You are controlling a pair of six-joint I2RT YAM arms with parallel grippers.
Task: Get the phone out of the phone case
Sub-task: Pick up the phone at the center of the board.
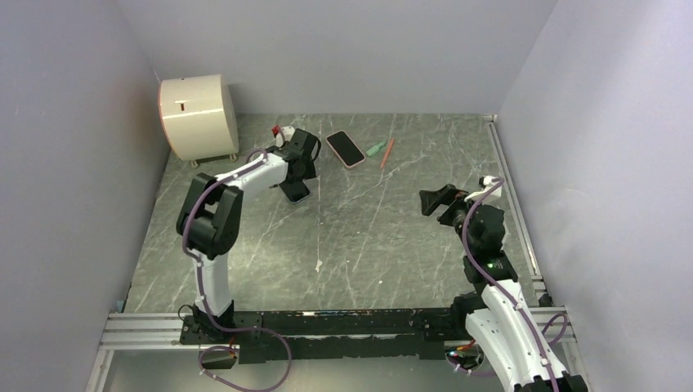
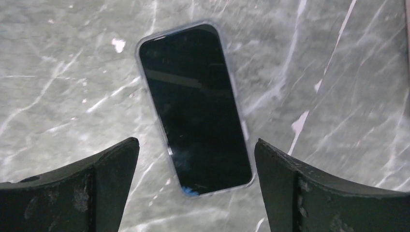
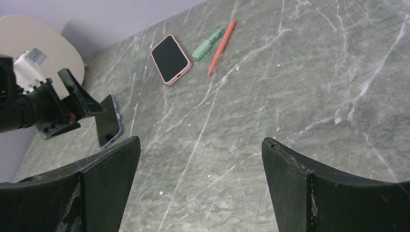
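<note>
Grey tabletop holds the cased phone right below the wide-open left hand, long way between its fingers; right hand open, far off.

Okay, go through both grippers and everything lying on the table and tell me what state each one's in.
left gripper: open, fingers either side of the clear-cased phone, not gripping.
right gripper: open, empty.
clear-cased phone: flat, screen up and dark, still in its case.
pink-cased phone: flat, screen up and dark, in its case.
green marker: lying flat.
orange pen: lying flat.
</note>
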